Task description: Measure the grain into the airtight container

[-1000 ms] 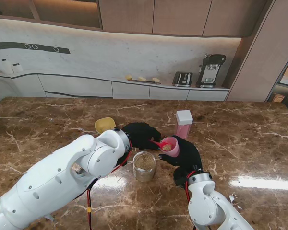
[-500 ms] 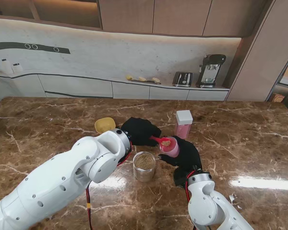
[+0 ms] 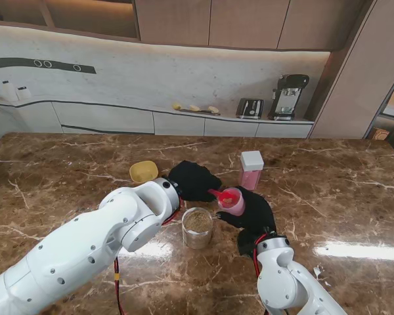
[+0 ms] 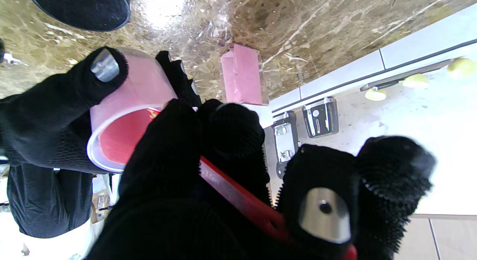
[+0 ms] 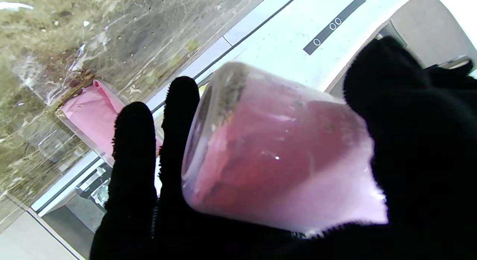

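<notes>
since earlier the red scoop is dipping into the tilted pink cup; left hand is gripping the scoop, right hand is holding the cup, centre frame.

A tilted pink jar takes a red scoop, beside an upright grain-filled glass container.

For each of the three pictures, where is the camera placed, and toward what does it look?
Stand view: above the shoulders, looking down at the brown marble table; both white arms show.
Left wrist view: along the left hand, gripping a red scoop.
Right wrist view: along the right hand, holding a tilted pink plastic cup.
Both wrist views share that cup and the pink white-lidded container.
</notes>
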`<state>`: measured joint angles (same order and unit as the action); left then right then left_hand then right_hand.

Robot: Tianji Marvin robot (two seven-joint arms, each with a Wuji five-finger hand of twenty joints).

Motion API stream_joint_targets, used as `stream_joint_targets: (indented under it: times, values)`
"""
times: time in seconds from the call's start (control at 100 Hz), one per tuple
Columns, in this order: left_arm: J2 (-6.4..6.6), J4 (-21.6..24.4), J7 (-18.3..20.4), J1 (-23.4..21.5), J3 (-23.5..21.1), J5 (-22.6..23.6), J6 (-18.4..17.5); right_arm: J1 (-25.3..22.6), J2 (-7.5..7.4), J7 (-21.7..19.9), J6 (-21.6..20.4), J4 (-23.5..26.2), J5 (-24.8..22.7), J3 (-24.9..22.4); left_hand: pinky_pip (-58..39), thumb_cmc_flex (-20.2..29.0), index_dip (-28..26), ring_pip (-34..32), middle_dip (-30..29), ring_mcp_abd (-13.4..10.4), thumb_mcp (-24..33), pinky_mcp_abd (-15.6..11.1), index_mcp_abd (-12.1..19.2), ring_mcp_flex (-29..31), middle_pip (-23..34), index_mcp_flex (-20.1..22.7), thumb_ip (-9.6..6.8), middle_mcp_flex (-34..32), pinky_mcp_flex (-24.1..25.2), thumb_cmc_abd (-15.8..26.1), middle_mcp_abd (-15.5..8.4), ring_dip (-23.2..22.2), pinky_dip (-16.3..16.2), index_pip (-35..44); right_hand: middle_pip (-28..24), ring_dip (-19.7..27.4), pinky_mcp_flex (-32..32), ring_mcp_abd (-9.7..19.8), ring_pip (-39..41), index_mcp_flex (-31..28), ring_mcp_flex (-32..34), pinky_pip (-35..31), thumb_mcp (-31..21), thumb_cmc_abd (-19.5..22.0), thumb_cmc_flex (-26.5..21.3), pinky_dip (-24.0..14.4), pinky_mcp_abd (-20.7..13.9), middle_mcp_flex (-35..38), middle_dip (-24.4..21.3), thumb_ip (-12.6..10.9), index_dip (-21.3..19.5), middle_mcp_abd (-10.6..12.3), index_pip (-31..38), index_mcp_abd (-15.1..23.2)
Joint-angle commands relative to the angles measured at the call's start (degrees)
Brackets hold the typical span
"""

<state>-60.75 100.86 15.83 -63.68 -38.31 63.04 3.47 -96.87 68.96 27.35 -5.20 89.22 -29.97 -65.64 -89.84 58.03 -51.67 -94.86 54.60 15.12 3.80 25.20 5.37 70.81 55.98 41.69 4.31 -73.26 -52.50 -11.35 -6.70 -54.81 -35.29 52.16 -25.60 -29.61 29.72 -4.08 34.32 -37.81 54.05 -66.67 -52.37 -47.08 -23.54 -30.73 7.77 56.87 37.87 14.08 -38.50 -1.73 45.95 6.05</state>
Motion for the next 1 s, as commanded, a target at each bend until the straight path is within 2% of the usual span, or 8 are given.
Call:
stream_joint_targets:
  times: [0.0,0.32,0.36,0.38,0.42,0.61,0.75,0.99]
  values:
    - [0.05,0.54,-0.33,-0.41,-0.22,0.46,0.14,-0.51,0.16,-0.6,0.4,0.11,0.25,-0.09,-4.28,0.68,0.81,-6.2,0.16,-0.86,-0.8,0.05,1.62,1.72,1.58,-1.36,-1.36,-4.57,-1.69,1.73,-1.84,0.23,0.45,1.47,-1.62,-0.12,-0.05,2.02,0.02,-2.77,0.33,0.72,-9.57,9.99,-5.41,1.23,-1.26,1.72,-0.02,0.43,-0.31,3.73,4.59,6.53]
    - [-0.05,0.46,-1.42,-1.17,-0.95,0.15,0.29,-0.68,0.17,-0.59,0.74,0.3,0.32,-0.13,-4.22,0.55,1.11,-6.27,0.09,-0.83,-0.6,0.22,1.84,1.72,1.68,-1.57,-1.27,-4.52,-1.81,2.01,-1.87,0.25,0.54,1.34,-1.62,-0.13,-0.09,1.94,0.05,-2.73,0.37,0.73,-9.51,10.09,-5.48,1.24,-1.27,1.7,0.01,0.42,-0.29,3.74,4.57,6.48]
    - [-0.06,0.43,-1.26,-1.11,-0.87,-0.16,0.51,-0.72,0.17,-0.6,0.81,0.33,0.34,-0.15,-4.18,0.46,1.27,-6.27,0.05,-0.82,-0.6,0.26,2.06,1.72,1.57,-2.48,-1.16,-4.46,-1.74,2.85,-2.08,0.26,0.55,0.86,-1.63,-0.14,-0.09,1.95,0.07,-2.75,0.39,0.73,-9.51,10.1,-5.5,1.24,-1.27,1.67,0.03,0.42,-0.3,3.77,4.59,6.45]
    - [-0.04,0.52,-0.89,-1.09,-0.83,-0.46,0.77,-0.73,0.17,-0.61,0.84,0.36,0.34,-0.16,-4.0,2.17,0.95,-6.29,0.35,-0.82,-3.76,0.13,2.09,1.71,1.19,-3.14,-1.5,-4.28,-1.48,4.43,-2.14,0.31,0.38,0.14,-1.62,-0.14,-0.11,2.02,0.07,-2.74,0.38,0.74,-9.5,10.09,-5.5,1.25,-1.26,1.64,0.03,0.43,-0.3,3.72,4.59,6.42]
    - [-0.01,0.67,-0.05,-1.07,-0.76,-1.15,1.35,-0.78,0.17,-0.62,0.9,0.42,0.34,-0.2,-3.79,2.44,1.22,-6.29,0.54,-0.82,-4.65,0.0,2.39,1.71,1.06,-4.01,-1.49,-3.73,-0.81,5.69,-2.22,0.33,0.31,-0.63,-1.62,-0.13,-0.12,2.01,0.05,-2.76,0.34,0.74,-9.52,10.14,-5.55,1.25,-1.23,1.65,0.04,0.42,-0.31,3.67,4.61,6.42]
    - [0.13,0.68,1.78,-0.89,-0.63,-2.78,2.36,-0.79,0.18,-0.51,0.91,0.47,0.27,-0.3,-3.34,1.09,0.43,-5.69,1.98,-0.95,-5.51,0.17,7.44,1.68,1.77,-5.47,-0.53,-2.03,0.44,7.58,-3.12,0.3,-0.19,-2.02,-1.64,-0.13,-0.09,1.97,0.05,-2.74,0.33,0.72,-9.51,10.08,-5.61,1.25,-1.28,1.67,0.1,0.41,-0.32,3.69,4.61,6.43]
    - [0.22,0.58,2.72,-1.01,-0.87,-4.47,2.93,-0.68,0.16,-0.63,0.84,0.39,0.27,-0.22,-2.75,-0.02,-2.33,-5.32,3.04,-0.93,-5.85,0.69,10.51,1.68,1.78,-5.3,0.05,-1.59,1.14,7.94,-3.4,0.02,-0.95,-3.55,-1.64,-0.13,-0.09,2.01,0.07,-2.74,0.37,0.72,-9.53,10.0,-5.58,1.25,-1.28,1.67,0.11,0.41,-0.32,3.77,4.62,6.45]
    - [0.26,-0.11,2.78,-1.64,-2.1,-7.21,2.78,-0.63,0.14,-0.77,1.03,0.4,0.27,-0.19,-2.65,-2.07,-5.96,-4.81,3.66,-0.5,-6.56,2.03,15.04,1.65,2.03,-4.89,0.85,-1.6,1.56,8.38,-2.72,-0.37,-2.04,-4.62,-1.63,-0.12,-0.11,2.0,0.04,-2.77,0.32,0.73,-9.57,9.99,-5.61,1.26,-1.3,1.68,0.15,0.4,-0.33,3.77,4.64,6.47]
